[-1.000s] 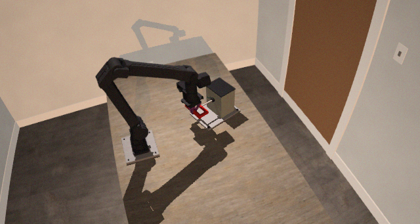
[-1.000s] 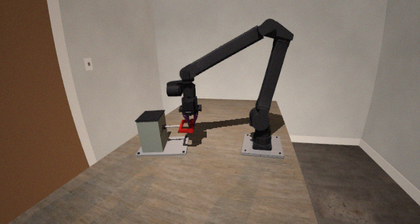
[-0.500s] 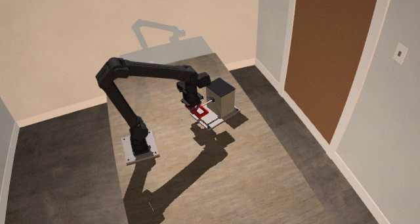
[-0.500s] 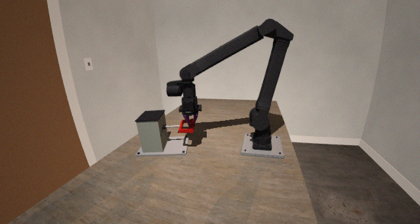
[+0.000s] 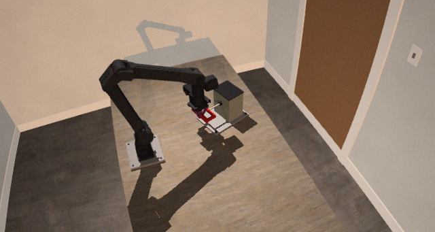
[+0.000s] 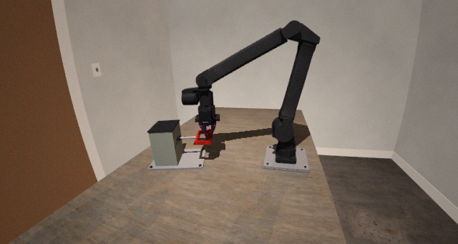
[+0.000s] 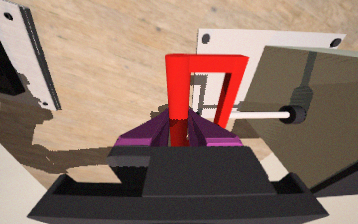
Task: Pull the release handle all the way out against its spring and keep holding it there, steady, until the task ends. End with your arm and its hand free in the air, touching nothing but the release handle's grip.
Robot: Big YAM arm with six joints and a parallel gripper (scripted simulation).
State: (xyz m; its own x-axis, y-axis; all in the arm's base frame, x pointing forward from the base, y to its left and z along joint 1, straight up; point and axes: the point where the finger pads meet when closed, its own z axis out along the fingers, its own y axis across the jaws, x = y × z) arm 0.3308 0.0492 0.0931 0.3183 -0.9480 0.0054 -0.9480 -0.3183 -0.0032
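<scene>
The release handle (image 5: pixel 205 118) (image 6: pixel 203 141) (image 7: pixel 178 85) is a red rectangular loop on a thin white rod (image 7: pixel 260 115) (image 6: pixel 186 137) (image 5: pixel 214 107). The rod runs out of a grey box with a black top (image 5: pixel 230 101) (image 6: pixel 164 145) (image 7: pixel 320 110). My gripper (image 7: pixel 178 112) (image 5: pixel 200 109) (image 6: pixel 206 129) comes down from above with purple fingers. It is shut on the near bar of the red handle. The handle hangs in the air, away from the box, with a length of rod showing. The box stands on a white base plate (image 5: pixel 217 123) (image 6: pixel 189 162) (image 7: pixel 260 39).
The arm's own mount plate (image 5: pixel 130 157) (image 6: pixel 304 162) (image 7: pixel 32 55) is bolted to the wooden table. The table edge and dark floor lie beyond. A brown door (image 5: pixel 336 55) and a wall switch (image 5: pixel 414 55) are at the side.
</scene>
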